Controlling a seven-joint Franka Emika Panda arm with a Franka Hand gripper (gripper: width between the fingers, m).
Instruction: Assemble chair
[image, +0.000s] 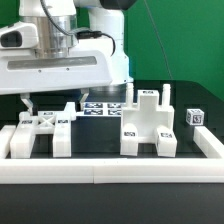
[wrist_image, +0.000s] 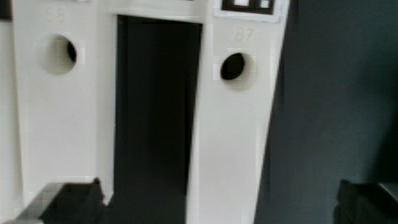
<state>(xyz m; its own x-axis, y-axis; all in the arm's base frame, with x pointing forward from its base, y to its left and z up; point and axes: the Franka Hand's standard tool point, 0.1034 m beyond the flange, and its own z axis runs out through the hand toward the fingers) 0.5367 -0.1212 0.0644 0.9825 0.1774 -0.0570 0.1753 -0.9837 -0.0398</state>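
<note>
wrist view is showing the end effector (wrist_image: 217, 205) released (fingers (wrist_image: 71, 200) straddling) over a chair piece (wrist_image: 249, 130); seemingly lining up a pickup, needing straight lowering.

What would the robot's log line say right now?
pincer: open, empty | below it: holed chair part | small cube: standing apart

The chair pieces (image: 148, 125) I work on look smooth, matt white plastic with paper-like printed tags (wrist_image: 251, 7), lying on the table's (image: 100, 205) dull black surface.
</note>
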